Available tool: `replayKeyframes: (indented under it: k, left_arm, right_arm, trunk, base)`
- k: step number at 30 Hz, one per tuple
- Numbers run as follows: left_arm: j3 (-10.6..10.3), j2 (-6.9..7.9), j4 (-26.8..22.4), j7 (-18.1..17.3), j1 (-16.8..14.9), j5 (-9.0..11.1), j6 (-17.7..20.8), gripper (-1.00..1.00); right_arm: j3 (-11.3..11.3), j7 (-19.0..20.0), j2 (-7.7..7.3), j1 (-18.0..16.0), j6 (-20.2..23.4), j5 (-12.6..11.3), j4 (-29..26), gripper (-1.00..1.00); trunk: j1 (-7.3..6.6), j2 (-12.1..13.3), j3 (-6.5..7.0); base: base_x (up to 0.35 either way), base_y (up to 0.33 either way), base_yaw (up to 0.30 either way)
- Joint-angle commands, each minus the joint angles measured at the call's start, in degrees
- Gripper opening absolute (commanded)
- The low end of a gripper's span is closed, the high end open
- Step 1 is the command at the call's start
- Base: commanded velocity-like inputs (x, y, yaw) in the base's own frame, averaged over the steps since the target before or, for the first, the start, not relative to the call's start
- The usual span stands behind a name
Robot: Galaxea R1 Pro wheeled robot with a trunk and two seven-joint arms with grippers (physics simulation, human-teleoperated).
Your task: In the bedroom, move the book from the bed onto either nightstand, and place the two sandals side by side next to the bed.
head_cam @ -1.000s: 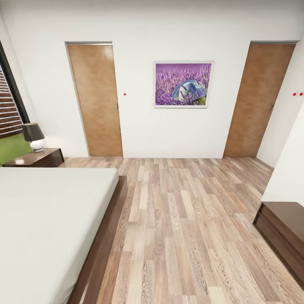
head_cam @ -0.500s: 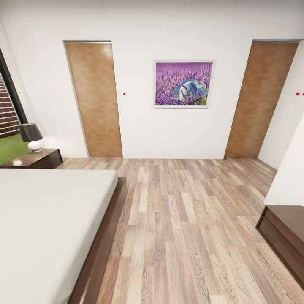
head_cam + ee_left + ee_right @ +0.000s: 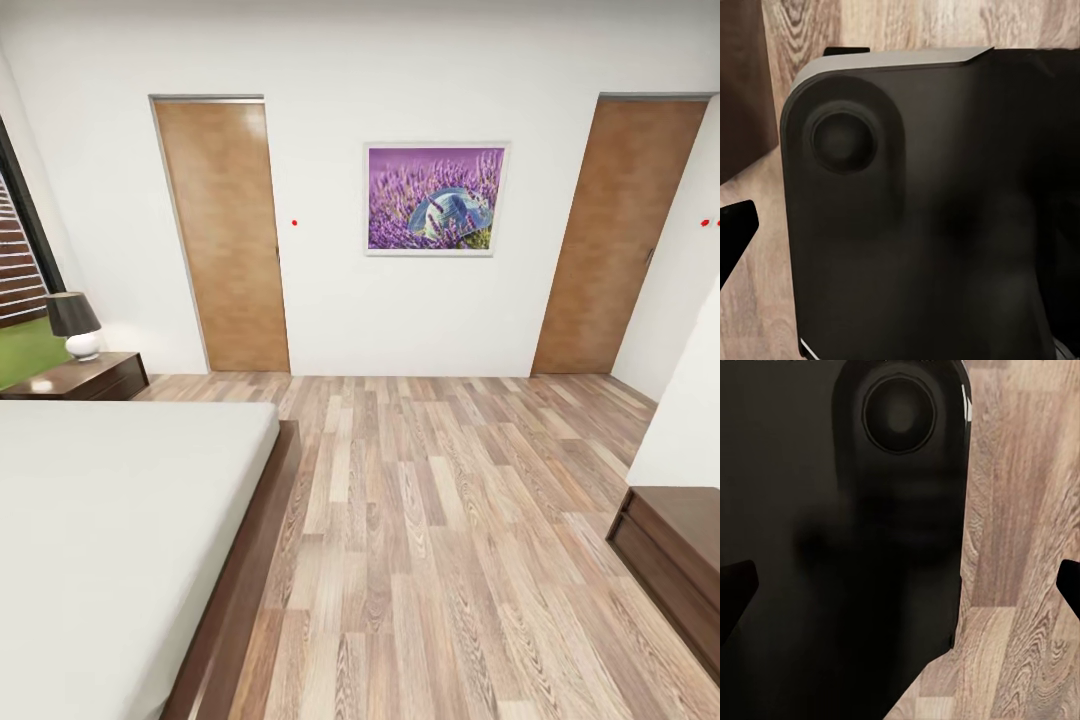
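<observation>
The bed (image 3: 110, 520), with a plain light grey mattress and a dark brown frame, takes up the left of the head view. Past its far corner stands a dark-brown nightstand (image 3: 85, 378) with a small lamp on it. The book and the sandals are out of view. My left gripper (image 3: 900, 225) hangs over the wood floor in front of the robot's black body, with one fingertip (image 3: 736, 225) far out at the picture's edge. My right gripper (image 3: 900, 585) is open, its two fingertips wide apart at opposite edges, with nothing between them.
A wood-plank floor (image 3: 430, 520) runs from the bed to the far white wall. That wall has two brown doors (image 3: 225, 235) (image 3: 620, 235) and a purple picture (image 3: 435, 200). A low dark cabinet (image 3: 670, 550) stands at the right. A window edge (image 3: 20, 270) shows far left.
The head view shifted slightly between one second and half a second ago, so the camera moved. Nothing has changed since then.
</observation>
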Motion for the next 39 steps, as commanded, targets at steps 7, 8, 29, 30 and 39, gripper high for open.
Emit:
replayKeyframes:
  k: [7, 8, 29, 30, 39]
  left_arm:
    - [0.0, 0.00, -0.1, 0.0, 0.0, 0.0, -0.1, 1.00]
    - [0.0, 0.00, -0.2, 0.0, 0.0, 0.0, -0.1, 1.00]
    - [0.0, -1.54, -7.0, 0.2, -0.2, 0.0, 2.2, 1.00]
    - [0.0, -1.63, -21.2, 0.2, -0.2, 0.0, 9.4, 1.00]
    - [0.0, -4.41, -34.0, 0.3, -2.5, -0.1, 16.9, 1.00]
  right_arm:
    - [0.0, -0.1, 0.00, 0.0, 0.0, 0.0, 0.0, 1.00]
    - [0.0, -0.1, 0.00, 0.0, 0.0, 0.0, 0.0, 1.00]
    - [-0.5, -0.3, -1.67, 0.0, -0.1, -0.1, -2.1, 1.00]
    - [-0.5, -0.3, -2.93, 0.0, -0.1, -0.1, -7.4, 1.00]
    - [-3.9, -0.4, -8.17, -0.3, 0.7, -0.2, -14.4, 1.00]
  trunk:
    - [0.00, 0.0, -0.05]
    - [0.00, 0.0, -0.05]
    - [0.00, 0.0, -0.05]
    - [0.00, 0.0, -0.05]
    - [0.00, 0.0, -0.05]
  base:
    - [0.000, 0.000, 0.000]
    - [0.000, 0.000, 0.000]
    - [0.000, 0.000, 0.000]
    - [0.000, 0.000, 0.000]
    - [0.000, 0.000, 0.000]
